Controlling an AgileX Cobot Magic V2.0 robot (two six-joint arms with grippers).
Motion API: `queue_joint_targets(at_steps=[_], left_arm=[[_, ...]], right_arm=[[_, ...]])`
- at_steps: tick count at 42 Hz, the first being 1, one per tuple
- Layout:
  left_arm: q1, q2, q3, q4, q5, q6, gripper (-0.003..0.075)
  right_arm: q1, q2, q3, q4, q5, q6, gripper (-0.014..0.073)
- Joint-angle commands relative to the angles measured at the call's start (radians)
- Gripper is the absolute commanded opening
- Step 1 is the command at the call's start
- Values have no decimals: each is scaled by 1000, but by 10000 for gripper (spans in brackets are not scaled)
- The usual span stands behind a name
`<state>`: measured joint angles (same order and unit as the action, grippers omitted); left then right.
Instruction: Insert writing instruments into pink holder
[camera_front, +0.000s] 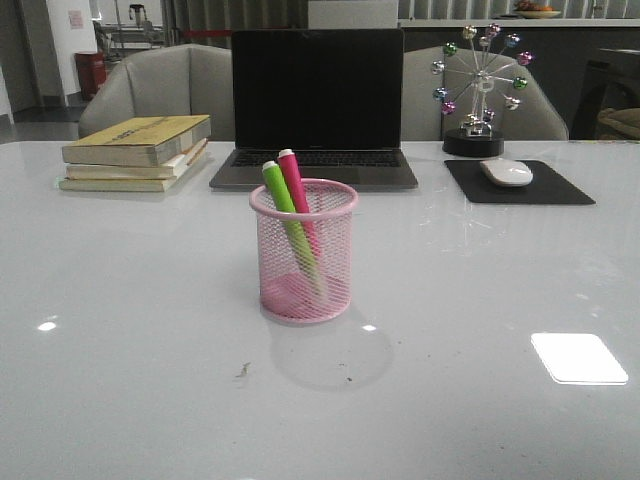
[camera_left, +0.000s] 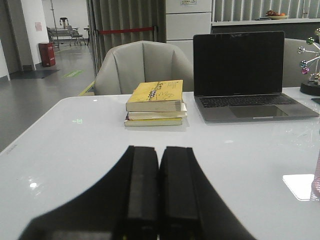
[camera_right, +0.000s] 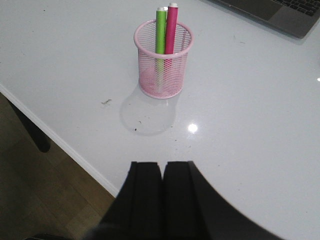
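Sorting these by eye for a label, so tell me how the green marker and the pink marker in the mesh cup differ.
Colour: the green marker is lime, the pink marker magenta. Place: from the front, the green marker stands left of the pink marker. Height: the pink marker's tip shows slightly higher there. Shared: both have whitish top ends, lean the same way, sit side by side inside the pink holder and rise above its rim.

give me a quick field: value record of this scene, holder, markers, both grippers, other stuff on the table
pink holder: pink holder upright on the white table, in front of the laptop
markers: green marker and pink marker both inside the holder, leaning, whitish ends above the rim
left gripper: left gripper shut, empty
right gripper: right gripper shut, empty, apart from the holder
other items: stack of books, mouse on a black mousepad, ferris wheel ornament
task state: both markers in
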<state>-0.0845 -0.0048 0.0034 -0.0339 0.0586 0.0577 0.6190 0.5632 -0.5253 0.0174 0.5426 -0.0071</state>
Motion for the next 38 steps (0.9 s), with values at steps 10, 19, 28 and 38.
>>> queue_joint_targets(at_steps=[10,19,28,38], left_arm=[[-7,-20,6,0,-89,-10,92],[-7,-18,6,0,-89,-10,92],[-7,-18,6,0,-89,-10,91],[-7,-18,6,0,-89,-10,91]], right_arm=[[-4,1,-26,-5,-73,-11,57],[-106,-90,48,-5,-144,-11,57],[-404,-373,293,-5,-435,-11,57],[-569,-588,495,-4,-587,-11,57]])
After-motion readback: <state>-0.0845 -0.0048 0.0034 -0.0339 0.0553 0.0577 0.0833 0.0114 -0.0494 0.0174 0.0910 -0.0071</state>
